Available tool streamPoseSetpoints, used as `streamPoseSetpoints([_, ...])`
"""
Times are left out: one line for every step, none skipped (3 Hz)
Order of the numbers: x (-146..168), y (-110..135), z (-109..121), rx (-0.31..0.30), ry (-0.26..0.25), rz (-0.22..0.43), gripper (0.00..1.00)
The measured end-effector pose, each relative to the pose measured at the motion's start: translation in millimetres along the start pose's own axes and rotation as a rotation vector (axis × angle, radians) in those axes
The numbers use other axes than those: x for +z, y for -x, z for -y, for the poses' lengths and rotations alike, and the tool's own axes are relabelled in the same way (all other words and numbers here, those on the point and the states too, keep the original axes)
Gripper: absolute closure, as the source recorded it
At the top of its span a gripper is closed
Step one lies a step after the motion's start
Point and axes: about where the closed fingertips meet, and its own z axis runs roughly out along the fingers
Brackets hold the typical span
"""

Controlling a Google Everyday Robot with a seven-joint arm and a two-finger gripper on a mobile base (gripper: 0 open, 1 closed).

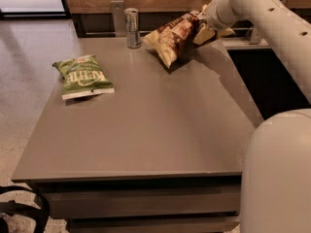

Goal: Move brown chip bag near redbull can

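The brown chip bag [174,37] hangs tilted just above the far part of the grey table [146,125], its lower pale end close to the surface. My gripper [203,27] is at the far right of the table, shut on the bag's right end. The redbull can [132,28] stands upright at the table's far edge, a short way left of the bag and apart from it.
A smaller green chip bag [83,76] lies flat on the left side of the table. A wooden wall and a metal bracket [117,16] stand behind the can. My white arm [272,28] reaches in from the right, with my base [277,174] at the lower right.
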Motion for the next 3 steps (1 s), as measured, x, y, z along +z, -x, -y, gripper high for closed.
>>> streamPoseSetpoints([15.3, 1.5, -4.0, -0.003, 0.000, -0.007, 1.00])
streamPoseSetpoints([20.9, -7.0, -4.4, 0.015, -0.014, -0.025, 1.00])
streamPoseSetpoints([23.9, -6.7, -6.7, 0.017, -0.011, -0.025, 0.84])
